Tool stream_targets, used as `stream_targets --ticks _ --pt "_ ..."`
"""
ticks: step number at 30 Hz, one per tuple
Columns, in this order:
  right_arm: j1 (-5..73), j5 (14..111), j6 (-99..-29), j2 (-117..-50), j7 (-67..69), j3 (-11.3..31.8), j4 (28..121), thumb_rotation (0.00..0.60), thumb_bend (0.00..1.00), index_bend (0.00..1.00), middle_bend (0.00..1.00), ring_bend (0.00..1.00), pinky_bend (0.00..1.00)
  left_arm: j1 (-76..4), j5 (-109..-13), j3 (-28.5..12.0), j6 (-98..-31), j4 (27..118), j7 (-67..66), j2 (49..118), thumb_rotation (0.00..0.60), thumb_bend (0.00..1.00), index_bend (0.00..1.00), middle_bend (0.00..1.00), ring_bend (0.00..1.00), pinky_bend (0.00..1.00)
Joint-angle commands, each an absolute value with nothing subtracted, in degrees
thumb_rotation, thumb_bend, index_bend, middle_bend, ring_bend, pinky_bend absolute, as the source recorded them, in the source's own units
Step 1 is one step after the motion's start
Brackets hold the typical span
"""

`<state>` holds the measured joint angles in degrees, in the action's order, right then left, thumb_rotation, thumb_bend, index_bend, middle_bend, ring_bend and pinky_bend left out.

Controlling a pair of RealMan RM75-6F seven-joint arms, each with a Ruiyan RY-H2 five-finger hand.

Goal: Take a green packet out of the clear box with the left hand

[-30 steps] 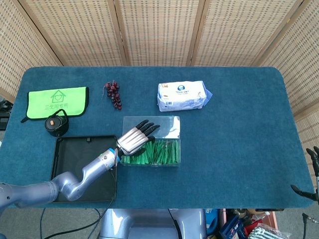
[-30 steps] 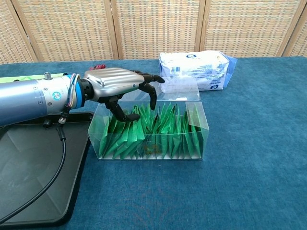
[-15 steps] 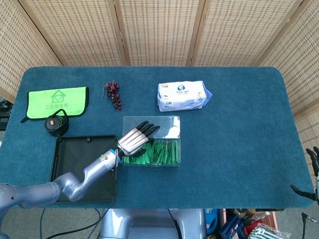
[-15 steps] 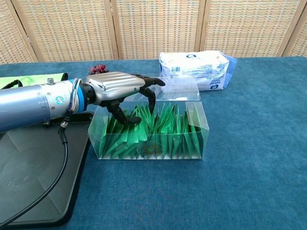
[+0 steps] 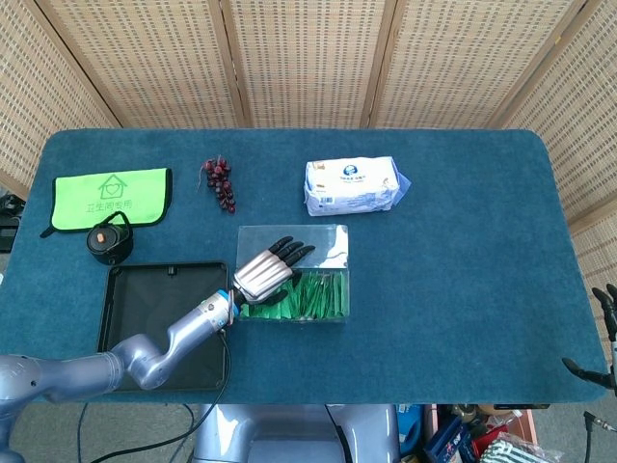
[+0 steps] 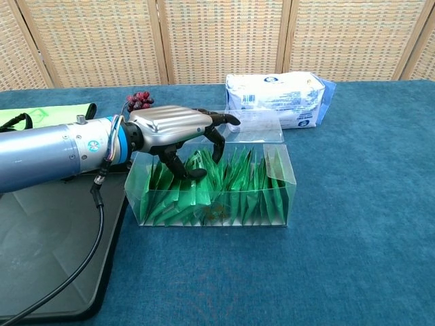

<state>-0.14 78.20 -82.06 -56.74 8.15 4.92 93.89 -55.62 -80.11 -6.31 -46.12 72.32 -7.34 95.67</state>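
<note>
The clear box [image 6: 285, 183] [image 5: 339, 280] stands mid-table, filled with a row of upright green packets [image 6: 234, 183] [image 5: 313, 297]. My left hand [image 6: 180, 132] [image 5: 267, 268] hovers over the box's left half, palm down. Its dark fingers curl down among the packet tops, and the thumb reaches into the packets below. Whether a packet is pinched between thumb and finger I cannot tell. My right hand [image 5: 603, 338] shows only as dark fingertips at the far right edge of the head view, off the table; its state is unclear.
A black tray [image 5: 135, 309] [image 6: 41, 258] lies left of the box under my left forearm. A white tissue pack [image 5: 352, 185] [image 6: 275, 95] sits behind the box. Grapes [image 5: 220, 181], a green pouch [image 5: 108, 198] and a small black pot [image 5: 110, 241] are at far left.
My left hand has sunk lower and shifted slightly right over the box, its fingers curling deeper among the green packets. The box has stayed put, but the packets by the thumb have shifted.
</note>
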Motion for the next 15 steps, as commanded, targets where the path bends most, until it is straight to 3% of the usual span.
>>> stream_targets --ticks 1,6,10,15 --pt "-0.11 78.26 -82.05 -56.75 8.20 4.93 93.90 0.600 0.00 0.00 0.00 0.00 0.00 -55.67 -80.19 -6.25 -46.06 72.18 -7.32 95.74 0.600 0.43 0.56 0.00 0.00 0.00" --pt "-0.04 78.18 -81.83 -56.73 8.24 4.91 93.87 0.600 0.00 0.00 0.00 0.00 0.00 -55.70 -80.22 -6.20 -46.09 71.82 -7.49 96.09 0.600 0.43 0.60 0.00 0.00 0.00" --pt "-0.08 78.25 -81.97 -56.68 8.33 4.93 93.94 0.600 0.00 0.00 0.00 0.00 0.00 -55.65 -80.26 -6.27 -46.39 71.60 -7.68 96.27 0.600 0.44 0.71 0.00 0.00 0.00" --pt "-0.11 78.20 -81.93 -56.62 8.52 4.93 93.86 0.600 0.00 0.00 0.00 0.00 0.00 -55.53 -80.02 -6.56 -46.81 71.40 -7.84 96.47 0.600 0.47 0.74 0.00 0.00 0.00"
